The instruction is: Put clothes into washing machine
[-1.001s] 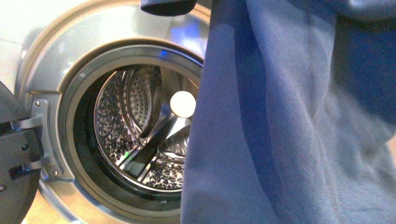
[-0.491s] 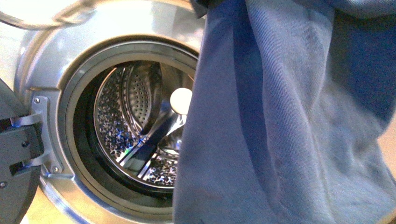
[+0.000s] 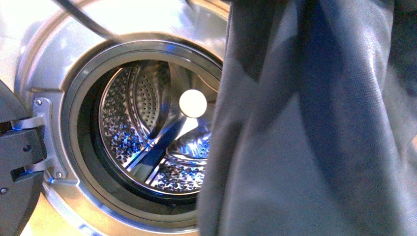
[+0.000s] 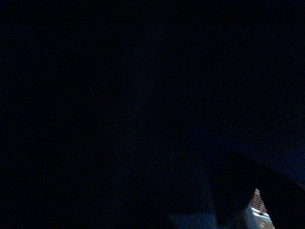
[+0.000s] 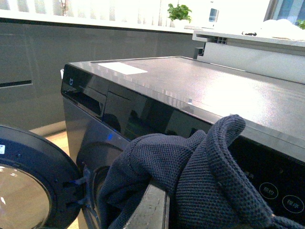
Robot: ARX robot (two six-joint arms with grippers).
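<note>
Your washing machine (image 3: pixel 123 29) fills the front view, its silver face ringed round an open porthole; from the right wrist its flat top (image 5: pixel 214 90) and dark control panel run away toward a wall ledge with a potted plant (image 5: pixel 179 10). The clothes (image 3: pixel 305 147) hang in long limp folds down the right half of the front view, close to the camera and covering the right side of the porthole. You cannot tell whether the lower end reaches inside. In the right wrist view the same slate-blue fabric (image 5: pixel 190 176) bunches up right before the lens, level with the machine's upper front edge. It hides most of your right hand, so you cannot tell whether that hand is clamped on the cloth. The left wrist view is dark and your left hand shows nowhere. The door (image 3: pixel 14 187) stands swung open at lower left, held by its hinge (image 3: pixel 42 132). Inside the dark gasket (image 3: pixel 83 147), the part of the drum (image 3: pixel 128 132) that shows is bare perforated steel with a raised paddle. A small white round spot (image 3: pixel 193 103) glows near its centre.
</note>
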